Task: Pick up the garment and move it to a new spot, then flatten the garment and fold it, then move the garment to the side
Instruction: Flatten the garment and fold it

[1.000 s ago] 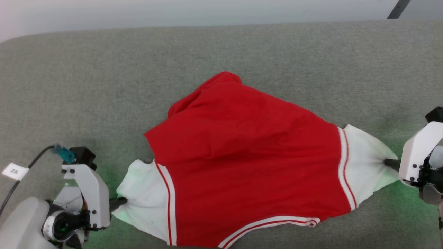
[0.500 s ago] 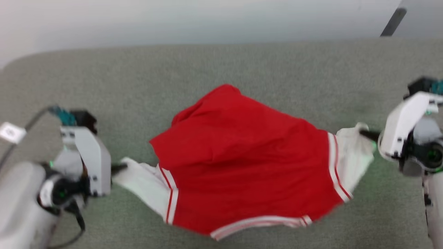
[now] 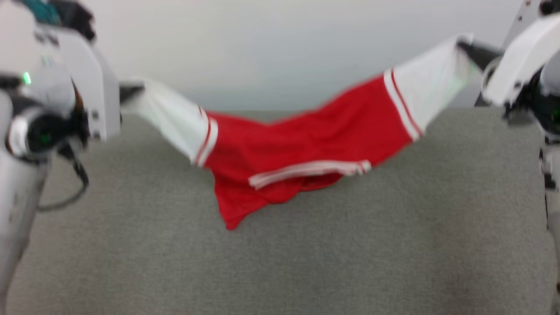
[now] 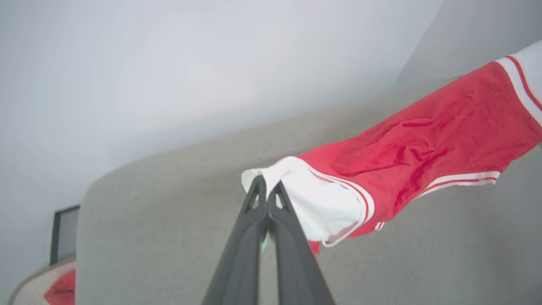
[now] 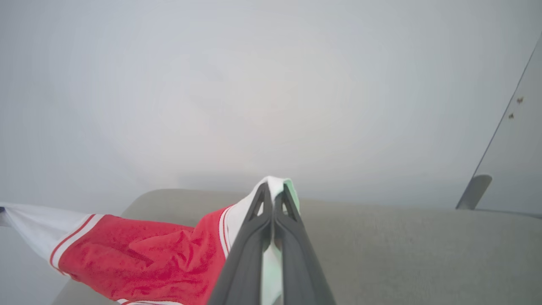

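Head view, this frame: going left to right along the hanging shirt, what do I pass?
The left gripper → white sleeve end → red body of the garment → second sleeve end → right gripper. Each gripper is shut on a sleeve end, and the garment sags between them above the grey surface.

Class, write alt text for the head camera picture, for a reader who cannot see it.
A red garment with white, stripe-edged sleeve ends hangs stretched between two grippers above a grey fabric surface. The left gripper pinches one white end and the right gripper the other, higher up; the red middle sags.
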